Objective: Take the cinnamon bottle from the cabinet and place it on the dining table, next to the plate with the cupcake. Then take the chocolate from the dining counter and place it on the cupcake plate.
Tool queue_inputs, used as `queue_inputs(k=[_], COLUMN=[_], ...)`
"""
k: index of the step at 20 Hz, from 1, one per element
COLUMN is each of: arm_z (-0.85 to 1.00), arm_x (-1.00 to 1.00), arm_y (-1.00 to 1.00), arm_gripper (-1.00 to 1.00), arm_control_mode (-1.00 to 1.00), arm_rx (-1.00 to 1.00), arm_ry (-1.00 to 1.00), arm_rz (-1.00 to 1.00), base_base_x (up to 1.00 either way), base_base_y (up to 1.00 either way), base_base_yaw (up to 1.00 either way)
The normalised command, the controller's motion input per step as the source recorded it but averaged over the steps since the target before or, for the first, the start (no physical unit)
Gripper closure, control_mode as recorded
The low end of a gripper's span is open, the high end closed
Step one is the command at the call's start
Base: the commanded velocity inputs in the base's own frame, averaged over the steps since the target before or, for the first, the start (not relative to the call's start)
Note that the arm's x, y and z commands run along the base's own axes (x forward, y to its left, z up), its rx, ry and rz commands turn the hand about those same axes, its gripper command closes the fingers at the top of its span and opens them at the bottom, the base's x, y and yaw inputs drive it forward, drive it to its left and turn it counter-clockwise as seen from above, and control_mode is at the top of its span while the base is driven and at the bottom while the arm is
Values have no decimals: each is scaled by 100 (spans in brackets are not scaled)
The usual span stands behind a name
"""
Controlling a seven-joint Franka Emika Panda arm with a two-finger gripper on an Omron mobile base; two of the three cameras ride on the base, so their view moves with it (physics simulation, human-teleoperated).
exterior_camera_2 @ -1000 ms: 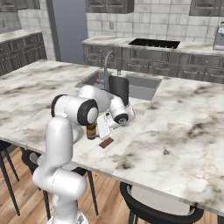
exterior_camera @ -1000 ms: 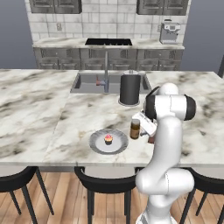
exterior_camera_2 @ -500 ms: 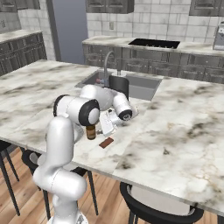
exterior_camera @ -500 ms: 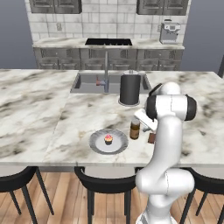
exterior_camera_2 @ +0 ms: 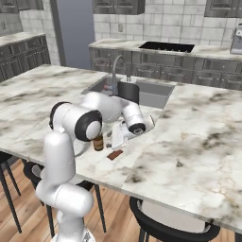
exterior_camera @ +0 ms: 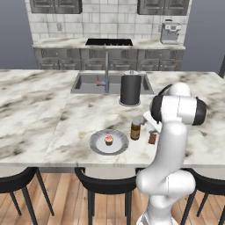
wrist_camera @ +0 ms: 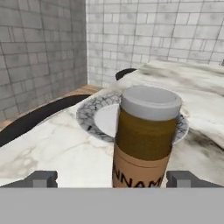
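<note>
A: Where's the jar (wrist_camera: pixel 146 138)?

B: Upright on the marble top (exterior_camera: pixel 39 118), just beside the plate (exterior_camera: pixel 97 143) with the cupcake (exterior_camera: pixel 108 139). The gripper (wrist_camera: pixel 112 179) hangs right by it, jaws spread wide, a tip on each side of the jar, not pressing it.

A: So the first half looks done?

B: I'd say so; this reads as the release. Next comes the chocolate (exterior_camera_2: pixel 114 154), which lies flat on the same top, close to the jar on the side away from the plate.

A: What does that call for?

B: Backing off without tipping the jar, then a low pinch on a thin bar.

A: And around it?

B: A black cylinder (exterior_camera: pixel 130 89) by the sink (exterior_camera: pixel 90 83), a tiled wall behind, dark stools (exterior_camera: pixel 105 186) along the near edge.
</note>
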Motion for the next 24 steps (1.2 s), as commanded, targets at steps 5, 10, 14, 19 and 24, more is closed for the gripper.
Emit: queue_inputs(k=[5,10,14,19,24], arm_z=[37,32,27,19,17], arm_x=[-18,-35,-19,-18,-16], arm_y=[-24,-23,-13,-4,2], arm_gripper=[-100,-100,-100,-100,-100], arm_control_mode=[-100,-100,-100,-100,-100], arm_rx=[-10,-13,-9,-12,-31], arm_ry=[0,4,21,20,13], arm_rz=[-17,-25,-50,-59,-51], base_base_x=[0,0,0,0,0], base_base_y=[0,0,0,0,0], base_base_yaw=[0,0,0,0,0])
